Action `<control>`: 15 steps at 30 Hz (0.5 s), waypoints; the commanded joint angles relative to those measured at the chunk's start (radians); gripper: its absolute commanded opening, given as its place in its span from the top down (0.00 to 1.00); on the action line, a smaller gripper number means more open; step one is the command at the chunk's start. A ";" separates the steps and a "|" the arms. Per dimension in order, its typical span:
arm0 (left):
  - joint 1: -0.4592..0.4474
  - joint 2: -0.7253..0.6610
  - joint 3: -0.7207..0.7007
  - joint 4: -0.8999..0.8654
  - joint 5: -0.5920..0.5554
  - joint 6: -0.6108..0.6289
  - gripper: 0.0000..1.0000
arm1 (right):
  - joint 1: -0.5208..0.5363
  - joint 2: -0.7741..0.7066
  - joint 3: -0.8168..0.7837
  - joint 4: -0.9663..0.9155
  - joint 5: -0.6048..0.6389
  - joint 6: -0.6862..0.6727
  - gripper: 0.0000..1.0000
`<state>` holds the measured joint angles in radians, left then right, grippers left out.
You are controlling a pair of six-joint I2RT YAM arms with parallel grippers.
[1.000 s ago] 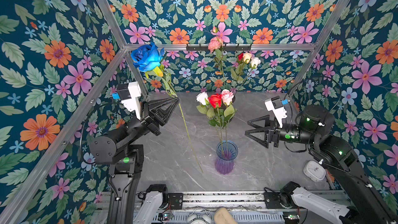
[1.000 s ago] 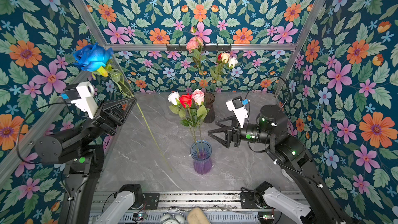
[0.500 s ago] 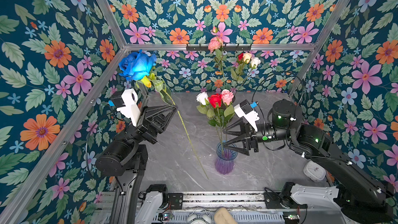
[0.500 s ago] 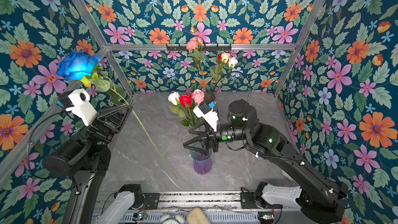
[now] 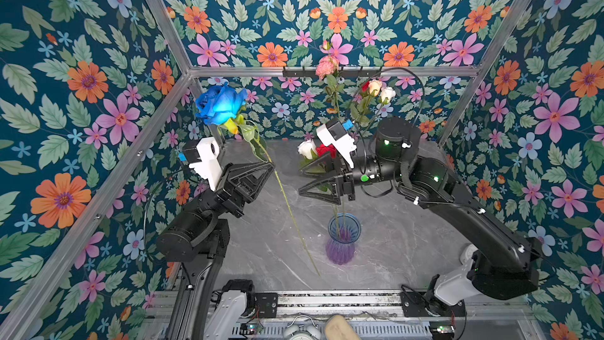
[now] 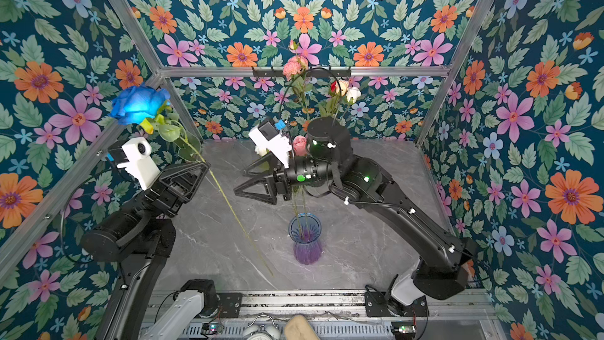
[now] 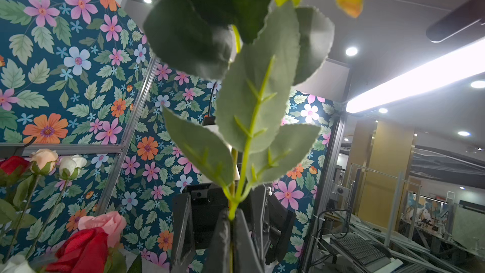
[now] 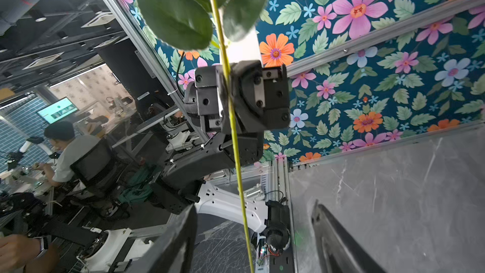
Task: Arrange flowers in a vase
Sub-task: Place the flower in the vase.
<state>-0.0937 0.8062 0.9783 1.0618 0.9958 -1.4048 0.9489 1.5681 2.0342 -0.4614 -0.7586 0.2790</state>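
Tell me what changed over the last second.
The right gripper swung in from the right side, over the vase, toward the stem of the blue rose. Its jaws narrowed but are still open and empty. The left gripper stayed shut on the blue rose, which barely shifted. The vase and its roses are unchanged.

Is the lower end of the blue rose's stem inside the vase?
No, in a top view the stem of the blue rose ends over the grey tabletop beside the vase, outside its mouth.
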 commanded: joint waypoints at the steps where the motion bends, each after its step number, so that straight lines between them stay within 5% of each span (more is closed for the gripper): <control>1: -0.004 -0.001 0.003 -0.002 0.007 0.031 1.00 | 0.004 0.062 0.086 -0.032 -0.026 -0.023 0.37; 15: -0.015 -0.014 -0.003 -0.069 0.013 0.081 1.00 | 0.010 0.204 0.247 -0.037 -0.082 0.006 0.56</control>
<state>-0.1059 0.7944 0.9764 0.9752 1.0035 -1.3334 0.9558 1.7653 2.2715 -0.5144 -0.8173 0.2821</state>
